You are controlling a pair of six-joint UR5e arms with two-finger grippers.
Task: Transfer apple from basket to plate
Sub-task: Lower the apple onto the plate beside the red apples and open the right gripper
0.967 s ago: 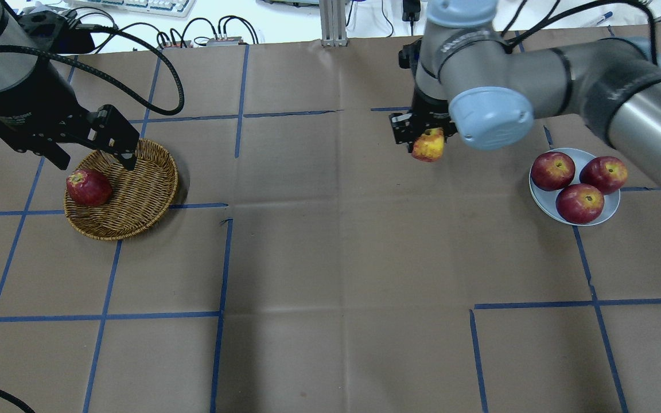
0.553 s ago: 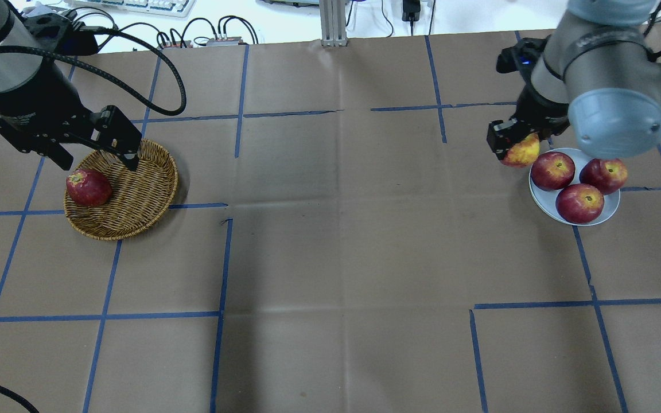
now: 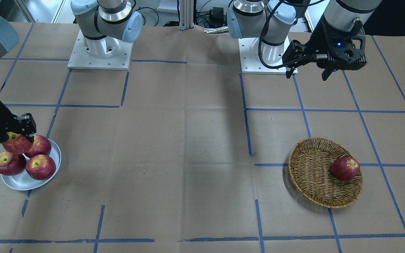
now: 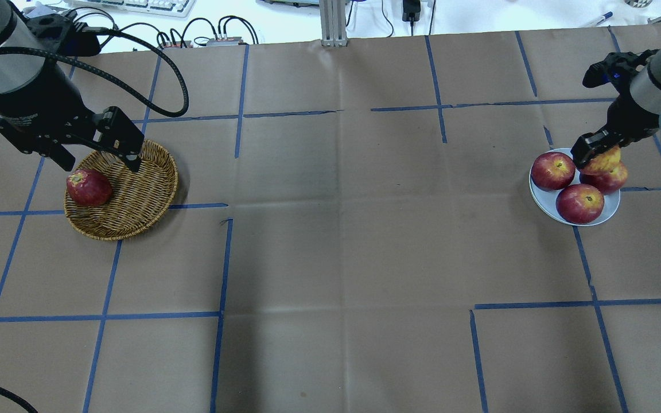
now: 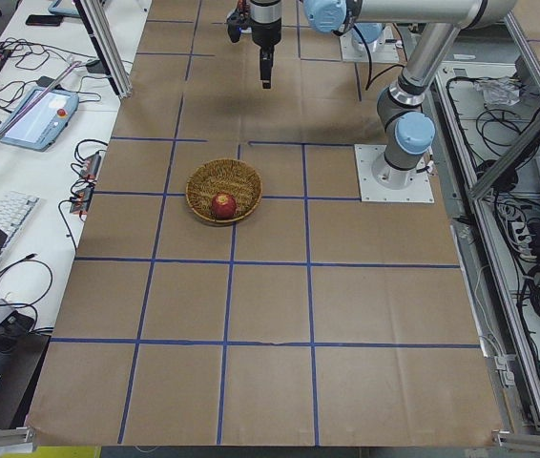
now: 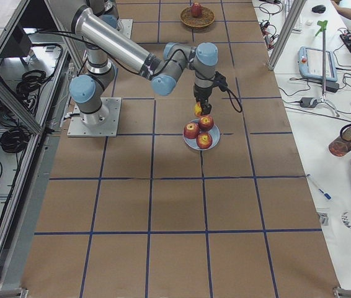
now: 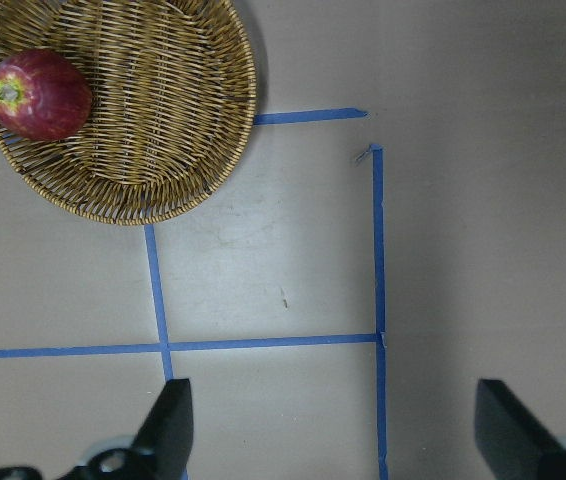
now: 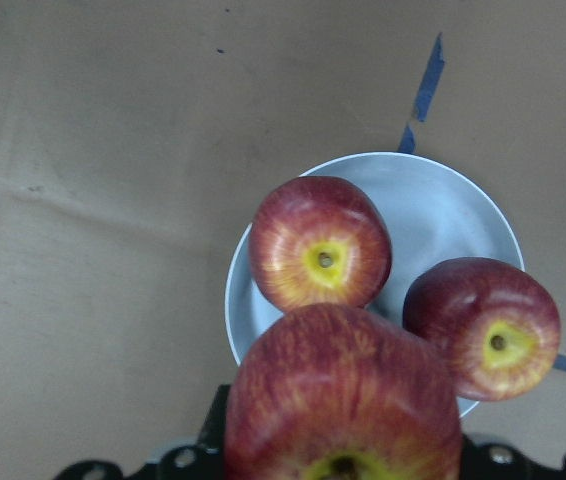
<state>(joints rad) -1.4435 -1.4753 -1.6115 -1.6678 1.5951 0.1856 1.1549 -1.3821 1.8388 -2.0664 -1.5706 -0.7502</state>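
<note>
My right gripper [image 4: 593, 150] is shut on the streaky pinkish-red apple [image 4: 605, 161] with its yellow patch and holds it just above the far side of the pale plate [image 4: 610, 213]. The apple fills the bottom of the right wrist view [image 8: 343, 400], with the plate [image 8: 443, 200] below it. Three darker red apples lie on the plate, one at its left [image 4: 552, 170]. The wicker basket [image 4: 138, 192] sits at the left with one dark red apple [image 4: 88, 187] in it. My left gripper [image 4: 96, 162] is open and empty above the basket's near rim.
Blue tape lines divide the brown paper-covered table [image 4: 336, 246]. Cables and a keyboard lie beyond the far edge [image 4: 135, 6]. The arm bases [image 3: 98, 52] stand at the robot's side of the table.
My right arm has carried the streaky apple rightward from the table's middle to over the plate. The left arm has hardly moved.
</note>
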